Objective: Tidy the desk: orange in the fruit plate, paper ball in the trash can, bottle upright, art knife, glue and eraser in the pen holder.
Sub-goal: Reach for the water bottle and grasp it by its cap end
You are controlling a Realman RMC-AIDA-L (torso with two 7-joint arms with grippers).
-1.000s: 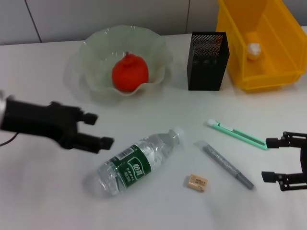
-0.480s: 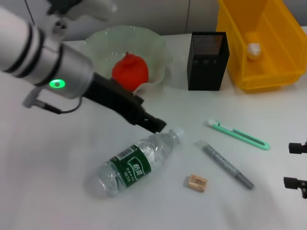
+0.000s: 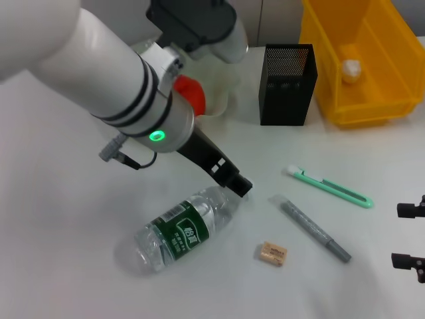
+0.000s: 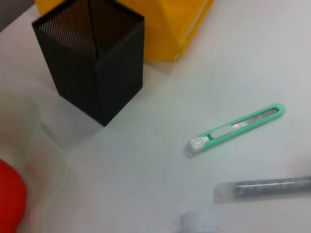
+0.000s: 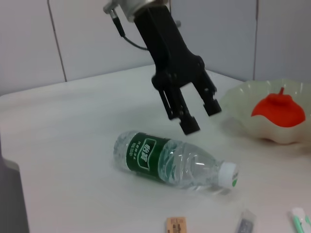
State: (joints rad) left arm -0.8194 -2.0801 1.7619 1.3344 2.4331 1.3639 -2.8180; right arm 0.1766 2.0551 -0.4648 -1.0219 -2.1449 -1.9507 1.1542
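Your left gripper point(image 5: 193, 112) hangs open and empty just above the neck of the bottle point(image 3: 182, 227), which lies on its side mid-desk. Close off-centre and the round bottle could roll or squirt away toward the eraser point(image 3: 273, 253) and glue point(image 3: 312, 229). The knife point(image 3: 329, 187) lies beyond. The right gripper point(image 3: 410, 235) waits open at the desk's edge.

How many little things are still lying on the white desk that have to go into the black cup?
3: the art knife nearest the trash can, the glue beside it, and the eraser near the bottle. The pen holder interior is only partly visible.
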